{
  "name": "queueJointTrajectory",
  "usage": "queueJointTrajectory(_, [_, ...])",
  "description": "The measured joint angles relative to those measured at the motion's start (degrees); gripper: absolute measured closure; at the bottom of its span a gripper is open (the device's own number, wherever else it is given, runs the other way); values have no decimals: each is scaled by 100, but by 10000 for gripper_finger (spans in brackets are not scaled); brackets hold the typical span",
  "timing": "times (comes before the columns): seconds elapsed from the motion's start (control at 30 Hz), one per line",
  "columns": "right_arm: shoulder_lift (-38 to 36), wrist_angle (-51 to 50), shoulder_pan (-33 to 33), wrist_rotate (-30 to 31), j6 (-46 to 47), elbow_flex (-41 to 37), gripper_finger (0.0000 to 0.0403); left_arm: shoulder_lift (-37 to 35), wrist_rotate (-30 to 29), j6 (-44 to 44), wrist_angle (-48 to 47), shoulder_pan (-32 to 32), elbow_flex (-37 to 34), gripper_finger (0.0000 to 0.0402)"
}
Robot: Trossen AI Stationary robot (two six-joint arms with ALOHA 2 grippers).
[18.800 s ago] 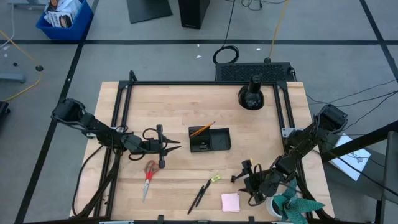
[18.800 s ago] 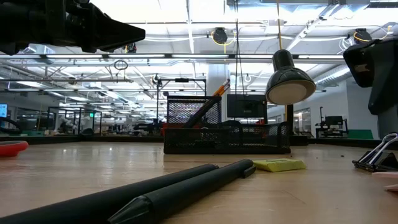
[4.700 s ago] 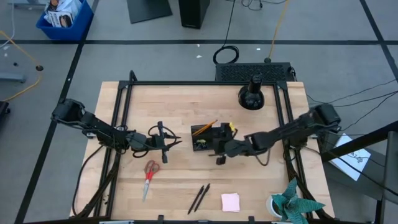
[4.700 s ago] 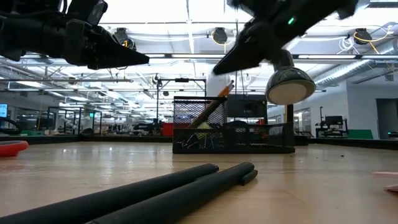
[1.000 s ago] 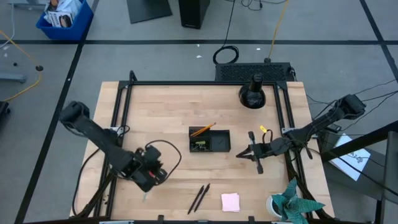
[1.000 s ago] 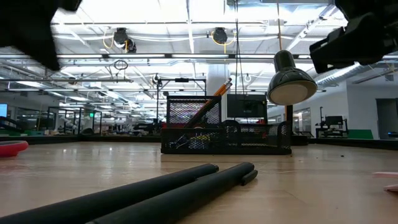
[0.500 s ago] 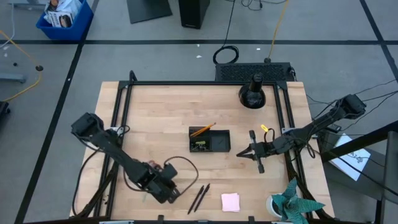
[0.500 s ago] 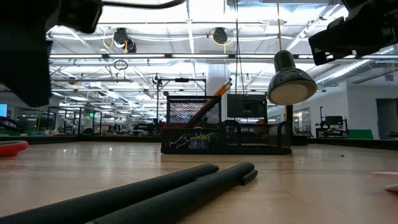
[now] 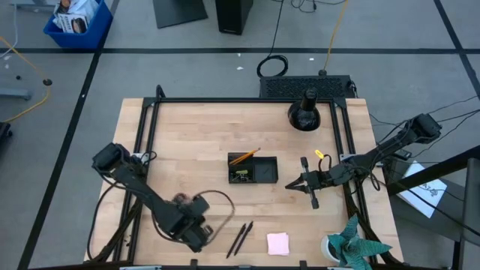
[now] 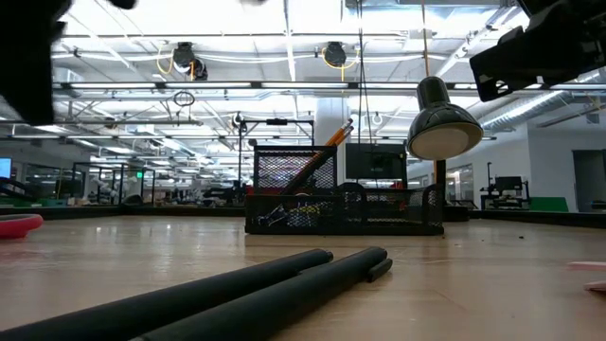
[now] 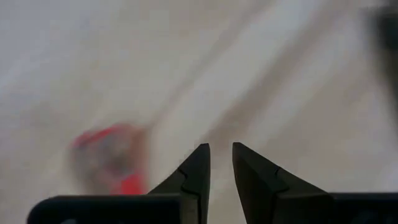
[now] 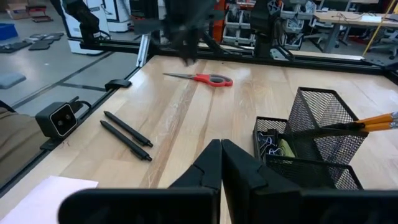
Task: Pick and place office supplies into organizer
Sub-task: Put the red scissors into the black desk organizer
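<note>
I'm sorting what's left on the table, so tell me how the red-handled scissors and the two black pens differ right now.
The red-handled scissors have bright red handles and pale metal blades; the black pens are plain dark sticks. The scissors are one item lying near the left gripper; the pens are a pair lying side by side, nearly parallel, nearer the table's front edge by the pink pad. Both lie flat on the wood, outside the organizer, and neither is held.
</note>
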Motion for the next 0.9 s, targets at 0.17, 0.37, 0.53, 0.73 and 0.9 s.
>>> queueJointTrajectory(0.17, [0,-1,0,0,-1,0,403,-11,440,-1198,-1288,-33,77,330])
queueJointTrajectory(0.37, [0,-2,0,0,-1,1,403,-9,474,-1079,-1272,89,-148,329])
queueJointTrajectory(0.53, [0,-4,0,0,-2,2,403,-9,746,-991,-1154,244,-514,318])
queueJointTrajectory(0.73, [1,-4,0,-9,0,2,403,-9,1146,-1017,-805,480,-1072,233])
queueJointTrajectory(0.9, [1,-4,0,-10,0,3,403,-9,1296,-949,-654,643,-1278,162])
